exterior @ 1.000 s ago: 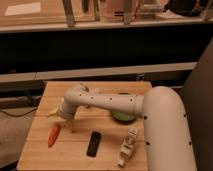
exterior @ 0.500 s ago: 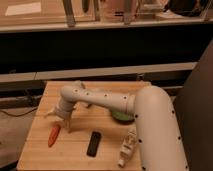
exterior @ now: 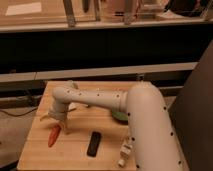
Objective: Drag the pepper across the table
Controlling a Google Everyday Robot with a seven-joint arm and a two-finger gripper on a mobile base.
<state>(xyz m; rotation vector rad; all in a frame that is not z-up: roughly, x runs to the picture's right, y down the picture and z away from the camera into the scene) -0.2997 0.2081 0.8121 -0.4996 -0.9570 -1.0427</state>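
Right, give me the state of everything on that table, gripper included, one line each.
table: level, bearing several items.
pepper: lying flat near the left edge, not gripped.
gripper: open, low over the pepper's upper end, holding nothing.
black bar: lying flat, untouched, right of the pepper.
white bottle-like object: lying near the front edge.
green object: partly hidden behind the arm.

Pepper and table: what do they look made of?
Pepper: smooth, orange-red, evenly coloured, perhaps a plastic toy, perhaps real. Table: pale wood, matte, plank strips showing. The tool hangs open right over the pepper's upper end.
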